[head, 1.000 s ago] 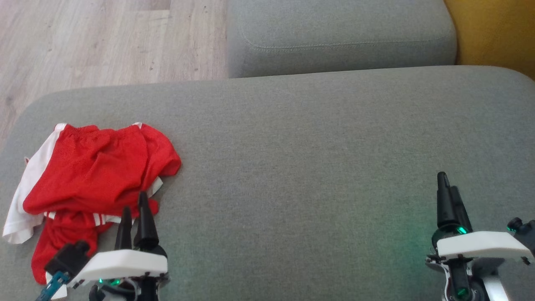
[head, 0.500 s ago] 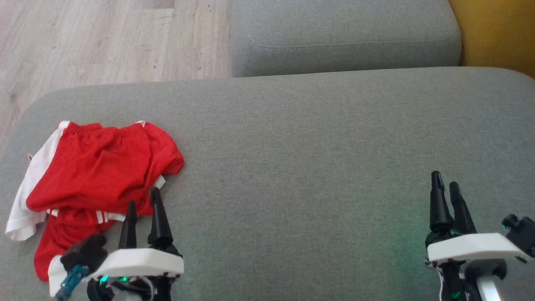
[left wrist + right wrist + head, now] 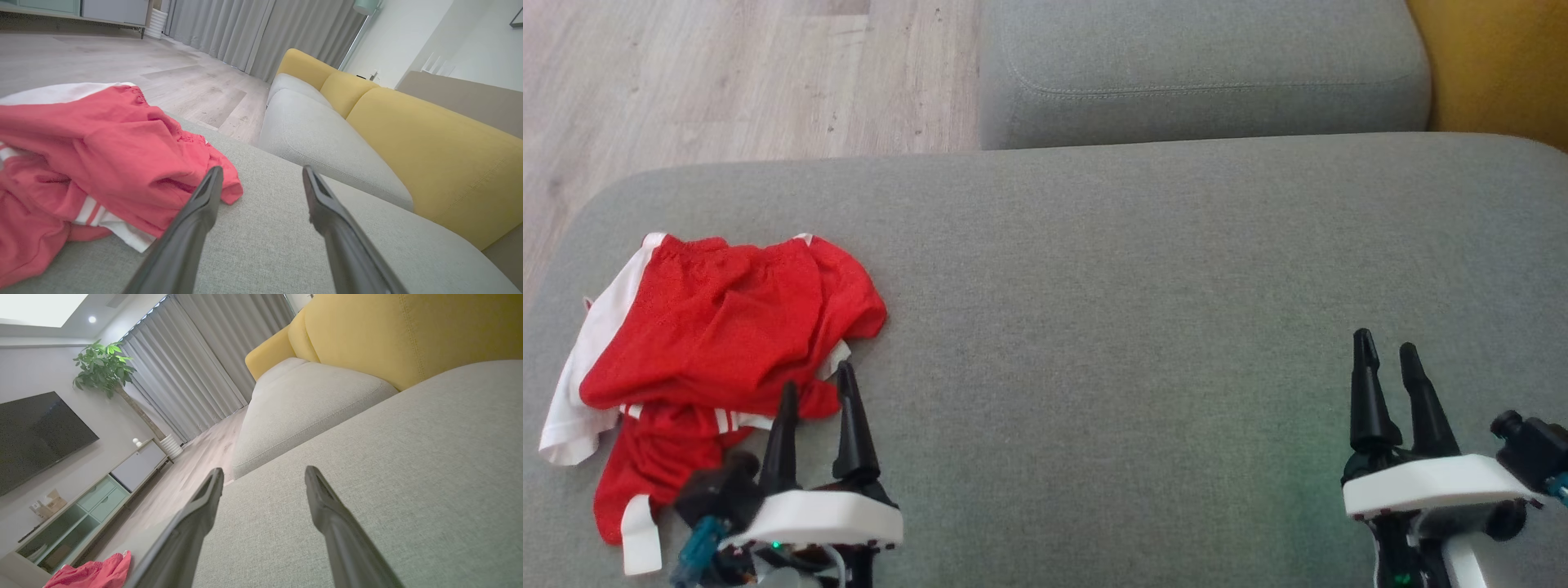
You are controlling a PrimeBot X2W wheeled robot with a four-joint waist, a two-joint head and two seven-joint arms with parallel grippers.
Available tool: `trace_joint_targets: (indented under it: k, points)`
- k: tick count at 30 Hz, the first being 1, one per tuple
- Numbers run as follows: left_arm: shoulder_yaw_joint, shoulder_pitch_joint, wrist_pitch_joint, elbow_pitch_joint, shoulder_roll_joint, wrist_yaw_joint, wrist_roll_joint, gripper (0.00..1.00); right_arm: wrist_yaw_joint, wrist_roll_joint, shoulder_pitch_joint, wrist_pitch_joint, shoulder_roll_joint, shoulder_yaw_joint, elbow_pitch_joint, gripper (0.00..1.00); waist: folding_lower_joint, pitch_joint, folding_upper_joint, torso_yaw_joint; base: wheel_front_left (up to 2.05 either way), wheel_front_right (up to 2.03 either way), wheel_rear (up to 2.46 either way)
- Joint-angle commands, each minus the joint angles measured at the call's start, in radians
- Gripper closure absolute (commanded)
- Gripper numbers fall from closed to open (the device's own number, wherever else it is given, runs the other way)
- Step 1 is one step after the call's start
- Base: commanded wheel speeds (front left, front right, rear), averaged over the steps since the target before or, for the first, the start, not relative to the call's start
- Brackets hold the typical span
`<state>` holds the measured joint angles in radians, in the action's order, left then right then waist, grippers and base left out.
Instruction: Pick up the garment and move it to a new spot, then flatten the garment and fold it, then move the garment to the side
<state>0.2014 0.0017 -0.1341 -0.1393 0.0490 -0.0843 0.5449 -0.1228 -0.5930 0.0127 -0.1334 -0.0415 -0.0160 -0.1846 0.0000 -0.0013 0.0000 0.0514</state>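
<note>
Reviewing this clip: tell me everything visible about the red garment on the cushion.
The garment looks like a pair of red shorts in thin, mesh-like fabric, with white side panels and white stripes near a hem. It lies crumpled and folded over itself, not flattened, on the left part of the grey cushion, near its left edge. The open left pincer stands by its near right edge, gripping nothing; whether a finger touches the cloth cannot be told.

Grey sofa [image 3: 1135,286], pale wooden floor [image 3: 727,73]
</note>
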Motion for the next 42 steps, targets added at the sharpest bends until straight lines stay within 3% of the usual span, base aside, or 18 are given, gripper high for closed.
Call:
trace_joint_targets:
  k: [1,19,42]
  points:
    - [-0.006,-0.031,-0.015,0.033,0.009,-0.008,-0.045,0.00,-0.005,0.043,-0.028,-0.017,-0.007,-0.019,0.044,0.00,0.0000,0.000,0.0000,0.002,0.00,0.00,0.00]
    - [0.013,-0.026,-0.066,0.026,0.007,-0.044,-0.238,0.00,-0.007,0.259,-0.025,-0.067,-0.008,-0.064,0.010,0.00,0.0000,-0.008,0.0000,0.010,0.00,0.00,0.00]
    - [0.025,-0.013,-0.128,0.012,0.002,-0.058,-0.441,0.00,-0.008,0.537,-0.012,-0.128,-0.009,-0.077,-0.029,0.00,0.0000,-0.024,0.0000,0.018,0.00,0.00,0.00]
